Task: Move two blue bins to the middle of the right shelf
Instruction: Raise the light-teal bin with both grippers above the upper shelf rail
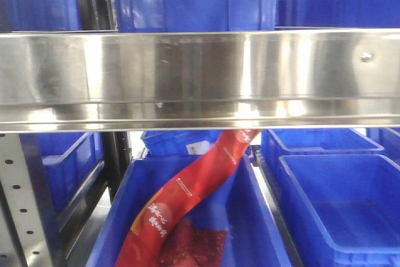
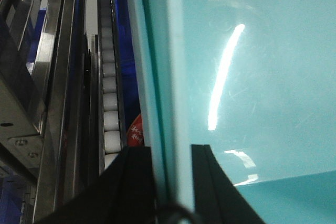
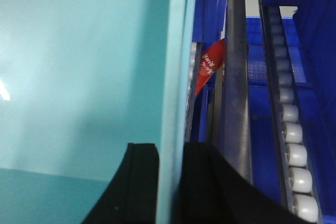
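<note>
Clamping one side wall apiece, the two grippers hold a pale cyan bin (image 2: 252,77) between them: the left gripper (image 2: 172,182) has its black fingers (image 2: 134,182) closed on either side of the bin's thick rim, and the right gripper (image 3: 169,182) grips the opposite wall the same way, one finger inside the tub and one outside. The bin's plastic is smooth and glossy, with a bright streak of reflected light across its inner face in the left wrist view, and its rim (image 3: 176,66) runs straight away from each gripper. Whether a second pale bin is nested with it cannot be told. Just beside the bin on either side run tracks of small white rollers (image 2: 110,98) set in grey metal rails. Past the rim a red printed packet (image 3: 209,66) shows, lying in a dark blue bin (image 1: 187,217) on the lower tier. From the front, a wide brushed-steel shelf rail (image 1: 200,79) crosses the view, shiny and streaked with reflections, with more dark blue tubs (image 1: 337,198) above and below it and a perforated grey upright (image 1: 15,198) at the left.
</note>
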Action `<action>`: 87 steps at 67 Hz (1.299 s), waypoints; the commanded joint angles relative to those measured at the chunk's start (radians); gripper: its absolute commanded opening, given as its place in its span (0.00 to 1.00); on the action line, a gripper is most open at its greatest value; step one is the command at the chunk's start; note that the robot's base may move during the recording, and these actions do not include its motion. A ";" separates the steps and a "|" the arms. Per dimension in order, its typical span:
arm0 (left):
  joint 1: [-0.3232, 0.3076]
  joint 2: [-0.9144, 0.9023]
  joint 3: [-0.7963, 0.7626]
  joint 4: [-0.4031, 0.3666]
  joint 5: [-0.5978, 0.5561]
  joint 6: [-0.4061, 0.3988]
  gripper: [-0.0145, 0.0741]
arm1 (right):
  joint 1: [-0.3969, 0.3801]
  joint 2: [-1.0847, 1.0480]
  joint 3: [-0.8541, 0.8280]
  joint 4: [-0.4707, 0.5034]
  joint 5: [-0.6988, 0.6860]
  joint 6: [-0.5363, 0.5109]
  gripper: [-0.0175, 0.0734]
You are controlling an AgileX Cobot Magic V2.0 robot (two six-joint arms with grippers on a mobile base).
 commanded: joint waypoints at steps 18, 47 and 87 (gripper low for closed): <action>-0.004 -0.019 -0.020 0.017 -0.087 0.022 0.04 | -0.001 -0.020 -0.019 -0.013 -0.089 -0.013 0.01; -0.004 -0.019 -0.020 0.012 -0.149 0.022 0.04 | -0.001 -0.020 -0.019 -0.013 -0.091 -0.013 0.01; -0.004 0.271 -0.016 0.035 -0.148 0.002 0.04 | -0.006 0.099 0.182 -0.145 -0.225 0.219 0.01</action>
